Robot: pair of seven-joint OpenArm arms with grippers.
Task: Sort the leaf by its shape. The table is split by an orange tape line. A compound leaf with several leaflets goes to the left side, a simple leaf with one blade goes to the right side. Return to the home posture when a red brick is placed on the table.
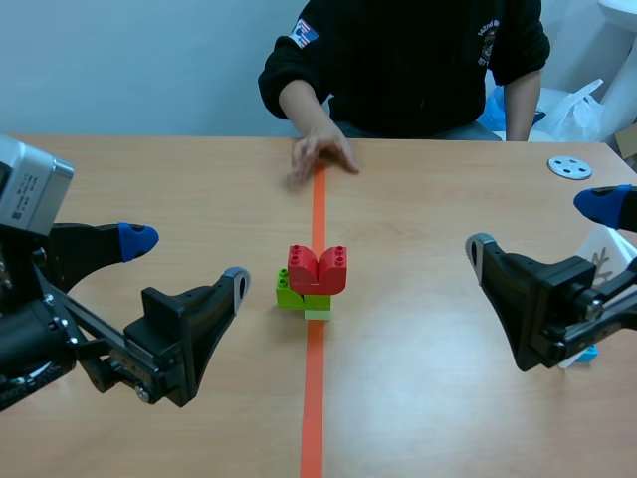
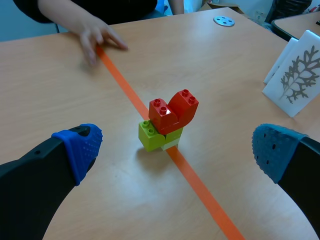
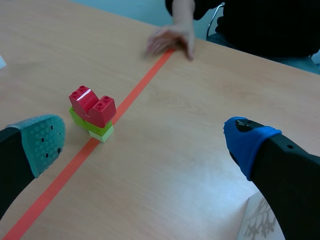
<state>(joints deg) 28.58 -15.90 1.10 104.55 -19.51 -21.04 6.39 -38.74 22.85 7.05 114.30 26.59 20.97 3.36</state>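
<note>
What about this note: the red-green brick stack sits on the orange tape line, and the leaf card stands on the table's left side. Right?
Wrong side: the scene view shows the leaf card on the table's right side. The brick stack is on the tape line.

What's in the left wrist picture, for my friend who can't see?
A stack of red and green bricks stands on the orange tape line, ahead of the left gripper, its blue-padded fingers wide open. Beyond it a person's hand is on the line; a white leaf card stands aside.
</note>
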